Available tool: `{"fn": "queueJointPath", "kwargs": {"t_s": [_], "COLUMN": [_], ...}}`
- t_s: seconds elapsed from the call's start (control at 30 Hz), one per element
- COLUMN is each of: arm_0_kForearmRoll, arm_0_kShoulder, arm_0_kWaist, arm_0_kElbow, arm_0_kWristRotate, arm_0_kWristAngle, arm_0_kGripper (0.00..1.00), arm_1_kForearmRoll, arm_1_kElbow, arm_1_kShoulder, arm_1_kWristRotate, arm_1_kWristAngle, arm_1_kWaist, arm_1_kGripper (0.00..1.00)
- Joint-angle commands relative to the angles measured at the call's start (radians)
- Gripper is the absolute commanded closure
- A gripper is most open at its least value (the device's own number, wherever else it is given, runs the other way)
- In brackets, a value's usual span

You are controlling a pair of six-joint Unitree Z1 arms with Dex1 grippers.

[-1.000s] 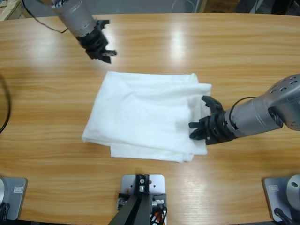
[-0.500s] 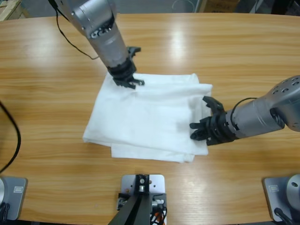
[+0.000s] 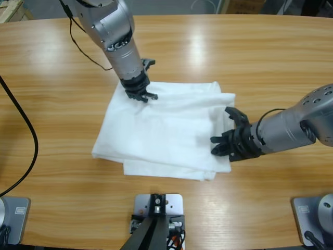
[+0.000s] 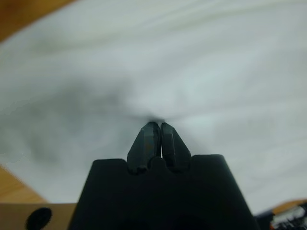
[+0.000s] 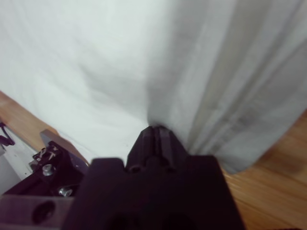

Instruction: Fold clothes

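The clothes are a white T-shirt point(image 3: 161, 130) folded into a rough rectangle at the table's middle. My left gripper point(image 3: 144, 95) comes down from the upper left onto the shirt's far left corner. In the left wrist view its jaws are shut, the left gripper point(image 4: 157, 125) pressing down on the white fabric point(image 4: 216, 62). My right gripper point(image 3: 217, 146) reaches in from the right at the shirt's near right edge. In the right wrist view it point(image 5: 156, 128) is shut on a fold of the layered cloth point(image 5: 86, 57).
The wooden table point(image 3: 260, 52) stretches bare around the shirt on all sides. A black cable point(image 3: 28, 130) loops along the left side of the table. Bare wood shows beside the cloth in both wrist views.
The left arm swung down from the far left of the table onto the shirt's far left corner with its jaws already shut. The right arm and the shirt stayed still.
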State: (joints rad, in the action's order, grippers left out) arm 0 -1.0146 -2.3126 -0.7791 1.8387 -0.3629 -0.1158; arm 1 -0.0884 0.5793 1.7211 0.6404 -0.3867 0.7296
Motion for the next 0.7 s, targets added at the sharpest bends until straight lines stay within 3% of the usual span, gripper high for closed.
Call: {"fn": "queueJointPath", "kwargs": {"t_s": [0.03,0.3,0.4,0.6,0.7], "arm_0_kForearmRoll": [-0.019,-0.019,-0.062,-0.068,-0.016], "arm_0_kShoulder": [-0.127,-0.156,-0.100,0.206,0.346], "arm_0_kWaist": [0.080,0.152,0.152,0.122,0.060], "arm_0_kElbow": [0.086,0.159,0.148,-0.046,-0.237], "arm_0_kWristRotate": [-0.013,-0.068,-0.062,-0.059,-0.082], "arm_0_kWristAngle": [0.212,0.242,0.249,0.236,0.191], "arm_0_kGripper": [1.000,1.000,1.000,1.000,1.000], "arm_1_kForearmRoll": [-0.020,-0.033,-0.033,-0.025,-0.027], "arm_1_kElbow": [-0.064,-0.064,-0.064,-0.064,-0.062], "arm_1_kShoulder": [0.048,0.030,0.032,0.038,0.027], "arm_1_kWristRotate": [0.010,0.010,0.009,0.005,0.005], "arm_1_kWristAngle": [0.025,0.019,0.018,0.022,0.026], "arm_1_kWaist": [0.004,0.004,0.004,0.004,0.004], "arm_1_kGripper": [1.000,1.000,1.000,1.000,1.000]}}
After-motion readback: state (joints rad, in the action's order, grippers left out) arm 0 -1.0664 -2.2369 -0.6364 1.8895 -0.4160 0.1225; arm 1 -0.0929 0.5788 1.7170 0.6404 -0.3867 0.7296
